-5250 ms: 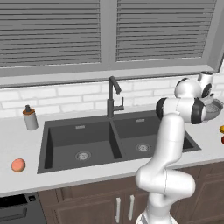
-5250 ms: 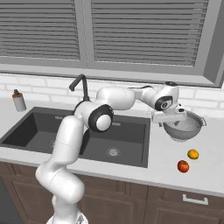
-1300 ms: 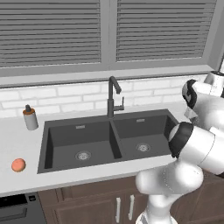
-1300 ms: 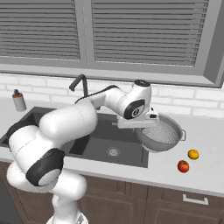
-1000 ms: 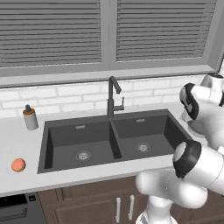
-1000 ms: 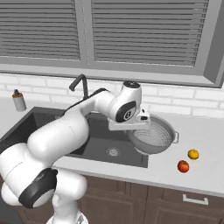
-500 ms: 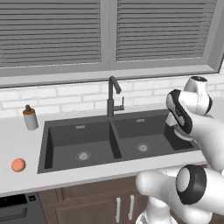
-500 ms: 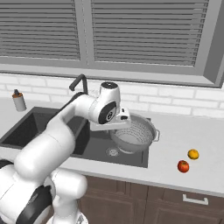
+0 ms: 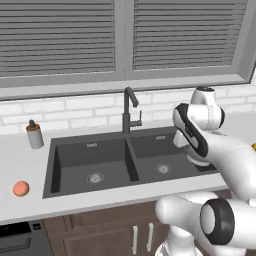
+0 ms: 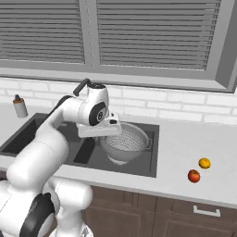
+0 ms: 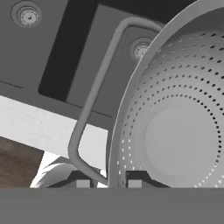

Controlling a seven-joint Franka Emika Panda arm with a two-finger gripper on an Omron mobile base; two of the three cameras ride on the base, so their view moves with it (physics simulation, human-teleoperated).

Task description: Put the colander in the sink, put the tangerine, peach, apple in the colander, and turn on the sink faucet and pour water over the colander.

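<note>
The tool (image 11: 107,183) is clamped on the colander (image 10: 125,141) rim, holding it over the right basin of the sink (image 10: 150,169). A thin-rim grip could slip, tipping it.

Pale counter (image 10: 185,143) carries tangerine (image 10: 204,163) beside apple (image 10: 194,176) (peach (image 9: 20,188) far left).

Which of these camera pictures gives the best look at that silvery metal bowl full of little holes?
The right base view: the round silvery perforated colander shows whole, held above the dark charcoal sink. The hand view shows its inside and rim close up, but cropped. In the left base view the white arm hides nearly all of it.
</note>
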